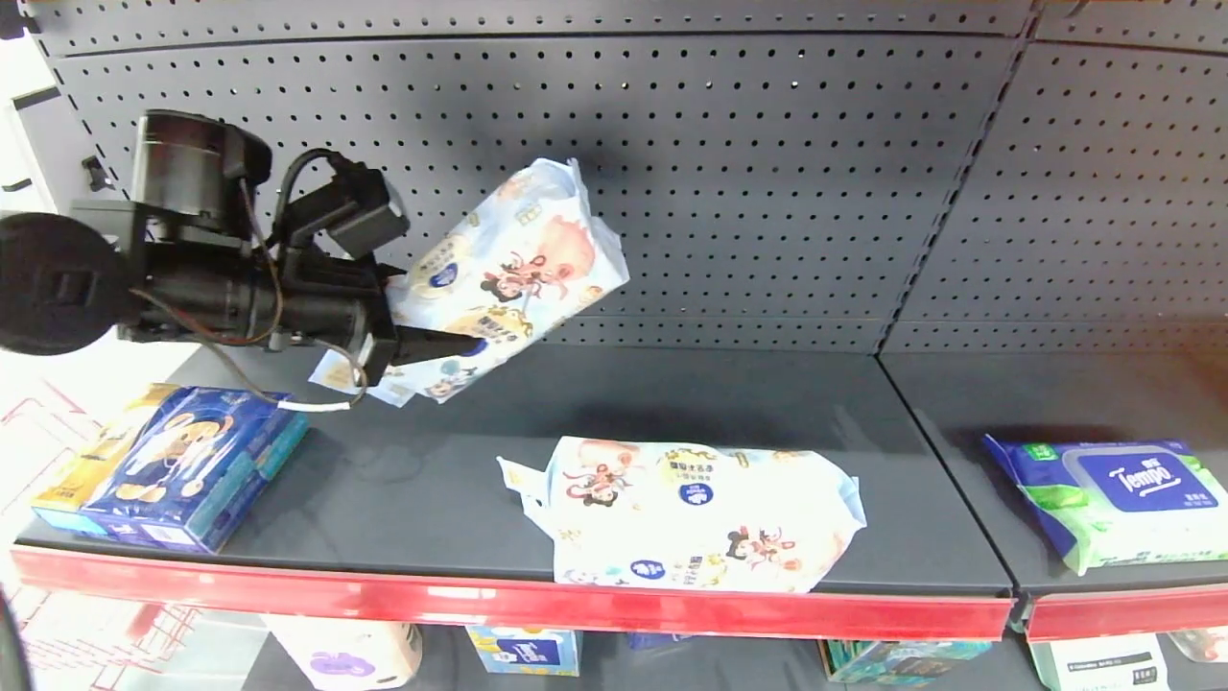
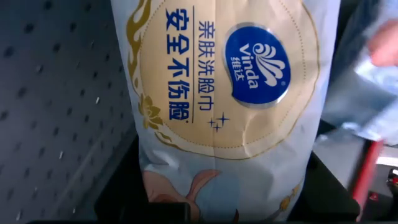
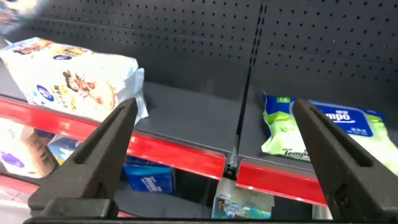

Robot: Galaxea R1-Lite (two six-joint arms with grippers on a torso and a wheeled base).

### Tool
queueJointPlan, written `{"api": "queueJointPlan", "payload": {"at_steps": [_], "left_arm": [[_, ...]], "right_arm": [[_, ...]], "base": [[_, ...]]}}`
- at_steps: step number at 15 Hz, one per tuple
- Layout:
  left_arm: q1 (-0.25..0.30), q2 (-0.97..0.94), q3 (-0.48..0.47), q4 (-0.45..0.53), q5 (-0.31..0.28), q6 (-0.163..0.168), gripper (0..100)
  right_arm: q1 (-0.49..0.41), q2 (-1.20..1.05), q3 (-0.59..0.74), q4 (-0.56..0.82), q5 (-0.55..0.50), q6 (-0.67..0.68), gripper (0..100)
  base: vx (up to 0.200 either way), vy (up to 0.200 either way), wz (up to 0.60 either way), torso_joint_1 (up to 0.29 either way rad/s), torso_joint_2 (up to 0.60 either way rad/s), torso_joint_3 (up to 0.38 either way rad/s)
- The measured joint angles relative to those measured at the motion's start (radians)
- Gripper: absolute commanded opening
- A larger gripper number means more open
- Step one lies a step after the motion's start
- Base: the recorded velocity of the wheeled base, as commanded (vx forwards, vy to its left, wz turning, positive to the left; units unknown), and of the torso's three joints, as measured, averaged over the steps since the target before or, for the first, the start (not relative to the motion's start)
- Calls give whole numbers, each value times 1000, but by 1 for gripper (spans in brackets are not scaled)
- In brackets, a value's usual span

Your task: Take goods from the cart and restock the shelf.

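My left gripper is shut on a soft white tissue pack with cartoon prints, held tilted above the left part of the dark shelf. The same pack sits between the left fingers in the left wrist view. A matching tissue pack lies flat near the shelf's front edge, right of centre; it appears as the white pack in the right wrist view. My right gripper is open with nothing between its fingers, in front of the red shelf edge.
Blue boxed packs lie at the shelf's left end. A green and blue wipes pack lies on the neighbouring shelf section to the right. The pegboard back wall stands behind. More goods sit on the lower shelf.
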State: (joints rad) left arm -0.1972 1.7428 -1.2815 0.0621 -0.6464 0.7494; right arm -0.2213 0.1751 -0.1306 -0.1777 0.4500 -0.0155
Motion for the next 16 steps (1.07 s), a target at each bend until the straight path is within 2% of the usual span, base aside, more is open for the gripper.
{"api": "queueJointPlan", "payload": {"at_steps": [2, 3, 6, 11, 16], "left_arm": [[-51, 83, -72, 2, -1, 33, 0], [-77, 117, -93, 2, -1, 38, 0], [-117, 188, -113, 2, 0, 65, 0], [-140, 245, -153, 1, 6, 70, 0], [-202, 309, -236, 5, 10, 70, 0]], "right_arm": [[-1, -20, 17, 0, -1, 0, 100], [-1, -26, 26, 0, -1, 0, 100], [-1, -40, 46, 0, -1, 0, 100], [0, -75, 80, 0, -2, 0, 100], [0, -82, 83, 0, -13, 0, 100]], "base": [[0, 0, 0, 0, 0, 0], [0, 0, 0, 0, 0, 0], [0, 0, 0, 0, 0, 0], [0, 0, 0, 0, 0, 0], [0, 0, 0, 0, 0, 0]]}}
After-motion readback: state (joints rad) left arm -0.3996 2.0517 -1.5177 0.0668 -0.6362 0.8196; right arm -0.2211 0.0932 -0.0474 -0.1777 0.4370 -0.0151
